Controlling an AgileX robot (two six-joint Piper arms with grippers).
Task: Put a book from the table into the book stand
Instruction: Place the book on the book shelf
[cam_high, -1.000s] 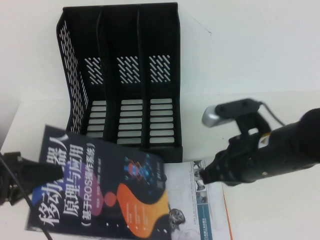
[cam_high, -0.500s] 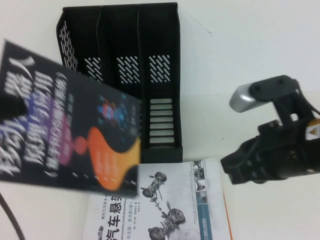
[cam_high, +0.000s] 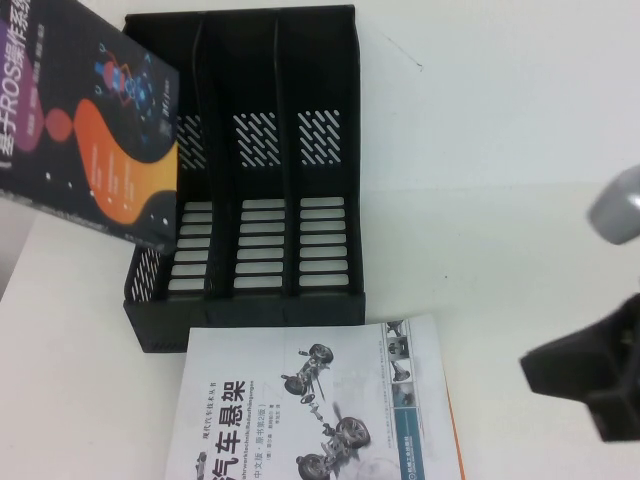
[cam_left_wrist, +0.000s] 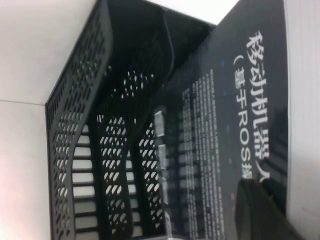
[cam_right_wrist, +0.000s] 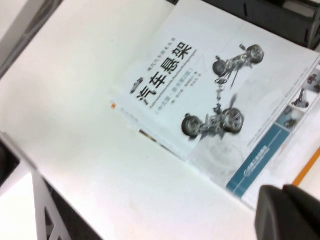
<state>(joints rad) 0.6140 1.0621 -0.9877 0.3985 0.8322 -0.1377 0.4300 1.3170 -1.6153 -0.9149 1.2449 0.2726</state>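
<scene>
The dark navy book (cam_high: 90, 120) with white title and orange and purple blobs hangs tilted in the air over the left end of the black book stand (cam_high: 262, 170). My left gripper (cam_left_wrist: 260, 192) is shut on the book's edge (cam_left_wrist: 240, 100); it is out of the high view. The left wrist view shows the stand's slots (cam_left_wrist: 100, 150) beside the book. My right gripper (cam_high: 590, 385) is at the right edge over the table (cam_high: 500, 150), shut and empty, and in the right wrist view (cam_right_wrist: 284, 192) it sits beside the white book.
A white-covered book with car-part drawings (cam_high: 320, 400) lies flat in front of the stand, also in the right wrist view (cam_right_wrist: 215, 95). The right arm's silver camera housing (cam_high: 620, 205) shows at the right edge.
The dark book has been lifted up and back to the left, uncovering the white book. The right arm has pulled away to the right and toward the front edge.
</scene>
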